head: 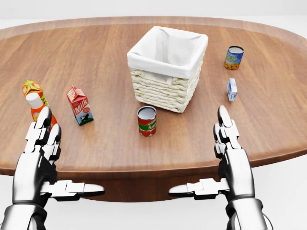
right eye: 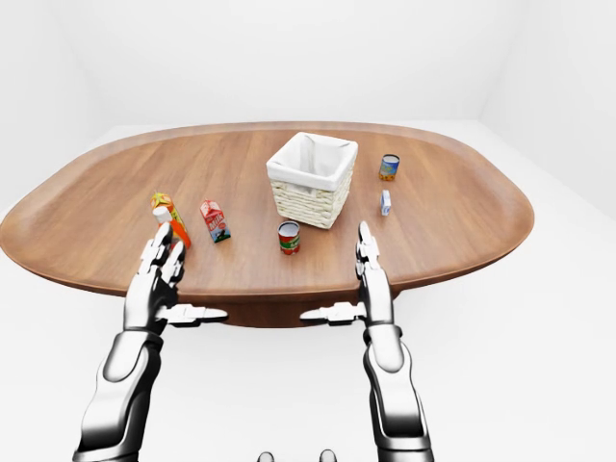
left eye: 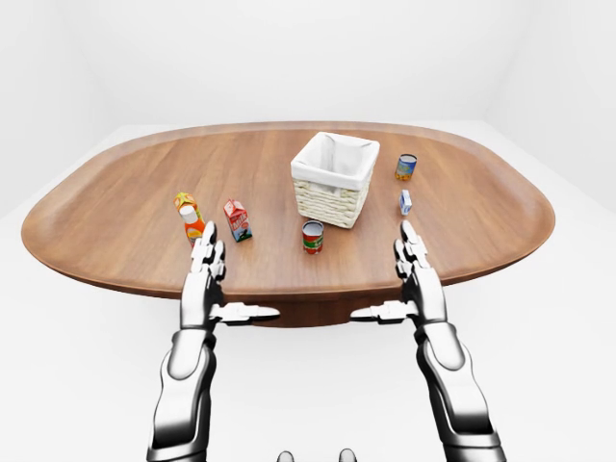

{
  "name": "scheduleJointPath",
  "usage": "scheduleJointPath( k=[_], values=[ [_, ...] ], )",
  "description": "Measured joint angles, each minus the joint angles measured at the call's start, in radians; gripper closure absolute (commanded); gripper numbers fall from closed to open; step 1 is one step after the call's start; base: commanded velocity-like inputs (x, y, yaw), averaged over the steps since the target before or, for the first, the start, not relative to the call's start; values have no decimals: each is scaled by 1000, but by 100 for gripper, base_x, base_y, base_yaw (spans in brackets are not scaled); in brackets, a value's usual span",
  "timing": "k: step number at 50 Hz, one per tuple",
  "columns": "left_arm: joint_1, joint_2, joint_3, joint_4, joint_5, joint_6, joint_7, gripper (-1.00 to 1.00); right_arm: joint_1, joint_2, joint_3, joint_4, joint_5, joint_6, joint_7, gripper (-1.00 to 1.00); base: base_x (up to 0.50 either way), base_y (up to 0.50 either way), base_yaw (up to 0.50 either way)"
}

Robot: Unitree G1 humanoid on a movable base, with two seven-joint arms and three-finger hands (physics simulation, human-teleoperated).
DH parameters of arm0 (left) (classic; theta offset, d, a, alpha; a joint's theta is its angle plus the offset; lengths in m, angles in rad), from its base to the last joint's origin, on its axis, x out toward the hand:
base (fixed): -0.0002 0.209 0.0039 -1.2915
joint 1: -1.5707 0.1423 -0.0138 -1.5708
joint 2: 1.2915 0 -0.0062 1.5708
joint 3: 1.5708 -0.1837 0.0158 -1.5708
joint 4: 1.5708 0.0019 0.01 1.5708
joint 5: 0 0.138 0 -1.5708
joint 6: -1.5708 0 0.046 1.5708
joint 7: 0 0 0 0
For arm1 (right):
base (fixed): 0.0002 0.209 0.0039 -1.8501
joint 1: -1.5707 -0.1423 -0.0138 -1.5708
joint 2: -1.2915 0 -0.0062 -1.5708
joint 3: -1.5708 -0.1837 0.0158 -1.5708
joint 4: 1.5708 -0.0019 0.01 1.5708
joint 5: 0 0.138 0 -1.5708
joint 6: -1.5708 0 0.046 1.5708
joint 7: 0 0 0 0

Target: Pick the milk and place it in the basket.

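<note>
The milk is a red and white carton standing upright on the wooden table, left of the basket. The basket is woven, square and lined with white cloth, and it stands at the table's middle. My left hand is open at the near table edge, below and left of the milk and not touching it. My right hand is open at the near edge, below and right of the basket. Neither hand holds anything.
An orange sauce bottle stands just behind my left fingertips, with a small orange carton beside it. A red can stands just below the basket in the head view. A blue can and a small blue carton stand right of the basket.
</note>
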Motion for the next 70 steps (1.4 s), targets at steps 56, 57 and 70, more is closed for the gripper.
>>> scheduleJointPath(
  k=[56,57,70],
  values=[
    [-257,520,524,455,-474,-73,205,-100,-4,0,28,-500,-79,0,36,-99,0,0,0],
    [-257,533,530,485,-479,-87,208,-100,-4,0,28,-501,-80,0,36,-99,0,0,0],
    [-274,683,557,857,-581,-175,239,-100,-3,1,26,-500,-82,0,35,-99,0,0,0]
  ],
)
